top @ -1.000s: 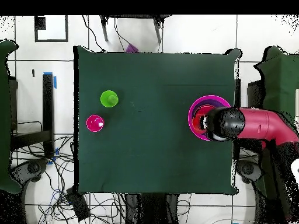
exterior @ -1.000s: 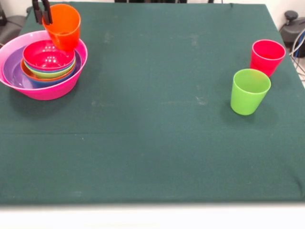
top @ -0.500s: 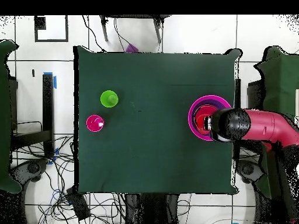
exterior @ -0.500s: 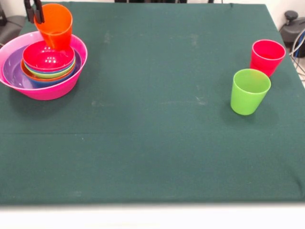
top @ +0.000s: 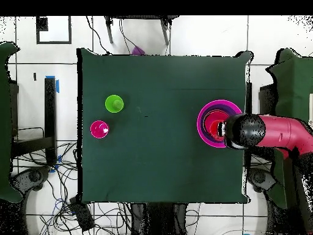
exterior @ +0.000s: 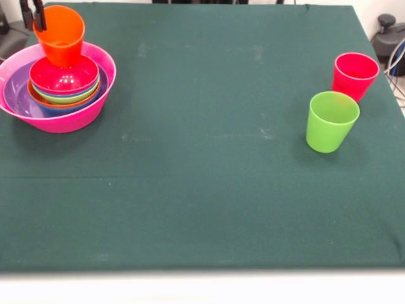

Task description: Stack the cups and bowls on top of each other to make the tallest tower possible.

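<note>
Well apart, green cup (exterior: 331, 121) and red-pink cup (exterior: 354, 75) stand unobstructed.

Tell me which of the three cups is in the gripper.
The orange cup: the gripper pinches its rim, holding it above the bowls. The green cup and red-pink cup stand free on the table.

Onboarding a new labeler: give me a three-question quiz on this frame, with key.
1. True or false: the orange cup stands on the table.
2. Which cup is nearer the camera in the front view: A) green cup B) red-pink cup?
3. Fill in: the widest bowl in the tower is ____.

Key: 1 false, the gripper holds it by the rim above the bowls. 2 A. 3 pink.
</note>
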You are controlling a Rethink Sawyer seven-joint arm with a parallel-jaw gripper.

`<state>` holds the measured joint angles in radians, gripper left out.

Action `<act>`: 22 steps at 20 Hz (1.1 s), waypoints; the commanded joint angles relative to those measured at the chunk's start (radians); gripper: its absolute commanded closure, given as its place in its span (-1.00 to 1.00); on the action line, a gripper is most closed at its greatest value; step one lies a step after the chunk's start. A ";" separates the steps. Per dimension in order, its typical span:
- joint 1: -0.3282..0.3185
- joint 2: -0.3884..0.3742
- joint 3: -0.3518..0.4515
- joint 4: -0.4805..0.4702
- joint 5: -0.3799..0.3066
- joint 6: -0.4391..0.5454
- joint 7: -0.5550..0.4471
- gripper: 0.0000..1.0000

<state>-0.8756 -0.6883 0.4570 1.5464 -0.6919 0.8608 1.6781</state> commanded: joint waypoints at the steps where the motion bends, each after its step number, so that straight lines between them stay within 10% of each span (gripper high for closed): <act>1: -0.009 0.038 0.060 -0.045 -0.083 0.017 -0.314 -1.00; 22: 0.018 0.025 0.076 -0.096 -0.060 0.090 -0.301 -1.00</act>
<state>-0.9031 -0.6888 0.4720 1.5100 -0.6987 0.8624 1.6781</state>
